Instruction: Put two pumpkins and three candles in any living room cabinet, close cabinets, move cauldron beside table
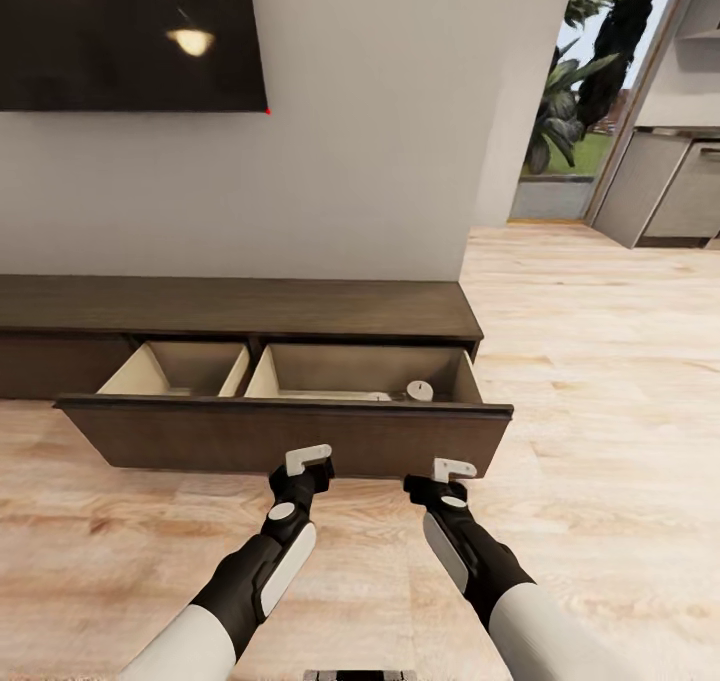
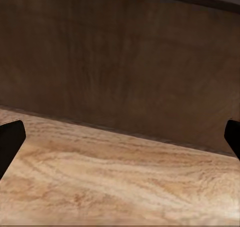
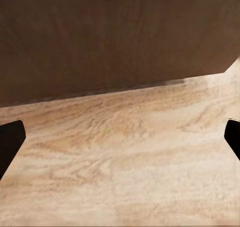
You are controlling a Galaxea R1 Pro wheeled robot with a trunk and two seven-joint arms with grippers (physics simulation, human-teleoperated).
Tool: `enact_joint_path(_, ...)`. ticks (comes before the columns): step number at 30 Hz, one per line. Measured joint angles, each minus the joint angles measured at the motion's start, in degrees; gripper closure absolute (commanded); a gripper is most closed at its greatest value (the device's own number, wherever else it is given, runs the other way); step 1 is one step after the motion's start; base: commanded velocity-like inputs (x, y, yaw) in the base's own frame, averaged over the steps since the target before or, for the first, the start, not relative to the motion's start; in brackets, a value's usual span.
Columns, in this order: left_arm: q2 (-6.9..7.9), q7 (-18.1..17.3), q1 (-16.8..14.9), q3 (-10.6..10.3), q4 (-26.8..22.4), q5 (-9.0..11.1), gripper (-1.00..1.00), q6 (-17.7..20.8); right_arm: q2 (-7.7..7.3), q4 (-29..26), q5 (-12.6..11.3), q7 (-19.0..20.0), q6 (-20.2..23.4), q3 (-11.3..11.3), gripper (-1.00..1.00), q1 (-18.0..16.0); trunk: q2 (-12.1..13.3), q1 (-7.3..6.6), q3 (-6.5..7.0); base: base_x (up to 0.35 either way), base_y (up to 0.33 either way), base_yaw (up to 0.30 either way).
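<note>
The long dark-brown cabinet [image 1: 240,306] stands against the wall with its wide drawer front [image 1: 200,436] pulled out, showing two pale wood compartments. One grey-beige candle [image 1: 419,391] stands in the right compartment, near the front right corner. A pale sliver [image 1: 376,396] beside it is mostly hidden by the drawer front. My left gripper [image 1: 309,468] and right gripper [image 1: 450,476] hover low, just in front of the drawer front, both open and empty. Each wrist view has dark fingertips [image 2: 10,139] [image 3: 10,139] wide apart, facing the brown panel [image 2: 120,52]. The pumpkins, cauldron and table are out of view.
A dark TV screen [image 1: 120,31] hangs on the wall above the cabinet. Light wood floor [image 1: 600,381] stretches away to the right towards a glass door with plants [image 1: 575,91] and grey kitchen cabinets [image 1: 670,186].
</note>
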Motion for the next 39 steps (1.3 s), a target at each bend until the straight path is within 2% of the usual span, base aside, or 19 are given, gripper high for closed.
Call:
enact_joint_path(7, -0.01, -0.06, 0.0, -0.07, 0.16, -0.22, -1.0, -0.03, -0.13, 0.05, 0.01, -0.01, -0.45, -0.03, -1.0, 0.0, -0.09, 0.18, -1.55, 0.0, 0.0, 0.0)
enact_joint_path(13, -0.24, -0.09, 0.0, -0.05, 2.15, -2.44, -1.0, -0.31, -0.32, 0.11, -0.18, 0.05, -7.35, 0.12, -1.0, 0.0, -0.18, 0.33, -2.88, 0.0, 0.0, 0.0)
enact_joint_path(17, -0.31, -0.1, 0.0, -0.05, 2.28, -2.61, -1.0, -0.39, -0.36, 0.96, -0.19, 0.04, -8.15, 0.05, -1.0, 0.0, -0.23, 0.44, -3.77, 0.0, 0.0, 0.0)
enact_joint_path(23, -0.21, -0.06, 0.01, -1.87, 2.52, -2.82, -1.0, -4.69, -0.35, 1.26, -0.15, 0.0, -8.34, 0.04, -1.0, -0.01, -0.31, 0.59, -5.1, 0.0, 0.0, 0.0)
enact_joint_path(27, -0.25, 0.03, 0.01, -2.16, 2.56, -2.89, -1.0, -5.29, -0.44, 1.45, 0.07, -0.05, -11.04, 0.0, -1.0, 0.0, -0.32, 0.59, -5.11, 0.0, 0.0, 0.0)
enact_joint_path(29, -0.26, 0.04, 0.01, -2.18, 2.56, -2.88, -1.0, -5.34, -0.42, 1.99, 0.08, -0.06, -11.73, -0.02, -1.0, 0.01, -0.34, 0.64, -5.55, 0.0, 0.0, 0.0)
enact_joint_path(33, -0.27, 0.1, 0.01, -2.19, 2.56, -2.88, -1.0, -5.37, -0.42, 2.38, 0.25, -0.07, -12.17, -0.02, -1.0, 0.01, -0.39, 0.75, -6.43, 0.0, 0.0, 0.0)
enact_joint_path(39, -0.22, 0.32, 0.01, -2.19, 2.56, -2.82, -1.0, -5.5, -0.48, 2.49, 0.57, -0.05, -12.21, 0.02, -1.0, 0.01, -0.4, 0.74, -6.44, 0.0, 0.0, 0.0)
